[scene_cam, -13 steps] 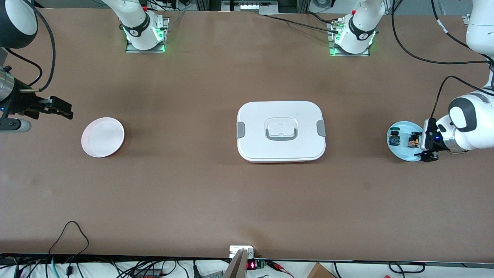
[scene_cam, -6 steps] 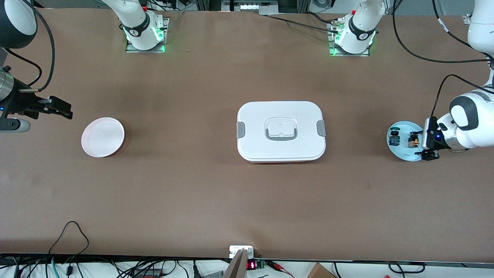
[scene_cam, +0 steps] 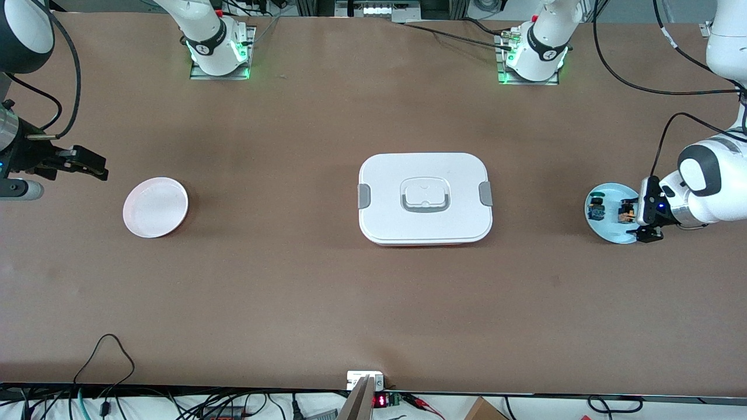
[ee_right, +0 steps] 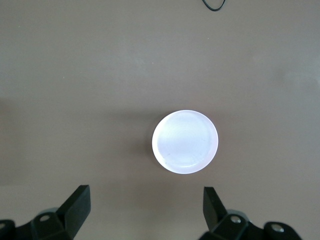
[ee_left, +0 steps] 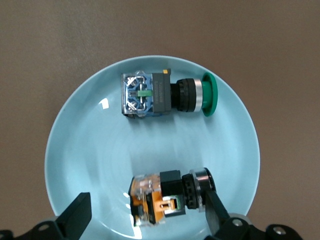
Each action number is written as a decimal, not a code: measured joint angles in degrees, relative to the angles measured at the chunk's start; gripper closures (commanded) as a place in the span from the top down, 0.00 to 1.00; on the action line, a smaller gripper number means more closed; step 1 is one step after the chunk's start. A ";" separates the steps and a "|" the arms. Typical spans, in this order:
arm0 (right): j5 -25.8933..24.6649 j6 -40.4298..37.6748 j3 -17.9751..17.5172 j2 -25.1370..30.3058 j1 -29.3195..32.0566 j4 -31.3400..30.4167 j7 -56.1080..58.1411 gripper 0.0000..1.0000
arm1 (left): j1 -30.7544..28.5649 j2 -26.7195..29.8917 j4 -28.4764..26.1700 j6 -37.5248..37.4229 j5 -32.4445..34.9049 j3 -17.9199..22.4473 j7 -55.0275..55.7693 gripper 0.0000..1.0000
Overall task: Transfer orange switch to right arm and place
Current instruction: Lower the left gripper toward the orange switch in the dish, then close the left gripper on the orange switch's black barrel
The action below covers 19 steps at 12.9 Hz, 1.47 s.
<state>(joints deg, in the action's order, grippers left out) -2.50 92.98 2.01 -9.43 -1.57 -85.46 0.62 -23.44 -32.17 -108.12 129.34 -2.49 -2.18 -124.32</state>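
Straddling orange switch (ee_left: 162, 197): left gripper (ee_left: 145, 220), fingers spread.

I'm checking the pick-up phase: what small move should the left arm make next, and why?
Probably lower the left end effector a little further, then close. Its open fingers straddle the orange switch, which lies on the light blue plate ungrasped beside the blue switch. The right end effector waits open near the white plate.

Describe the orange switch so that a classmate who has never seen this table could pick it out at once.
Find the light blue plate at the left arm's end of the table, under the open left gripper. Two small switches lie on it. The orange switch has an orange body and black top; the other switch has a blue body and green top.
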 measured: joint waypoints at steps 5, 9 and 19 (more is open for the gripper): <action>0.38 1.60 0.50 -1.76 2.17 -0.08 -0.01 1.00 | -0.03 0.00 -1.47 2.32 -0.66 -0.01 0.00 1.00; 0.41 1.98 0.28 -1.68 2.69 0.13 -0.01 1.00 | -0.07 0.60 -1.03 2.35 -0.85 -0.08 0.91 1.00; 0.61 0.44 -0.20 -0.75 2.79 0.12 -0.01 1.00 | -3.55 1.77 5.39 -11.62 -1.33 0.74 60.07 1.00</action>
<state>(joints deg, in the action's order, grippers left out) -1.89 93.42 1.81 -10.18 1.23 -85.34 0.61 -26.99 -30.40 -102.73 117.72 -3.82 -1.45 -64.25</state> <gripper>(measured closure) 0.000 0.000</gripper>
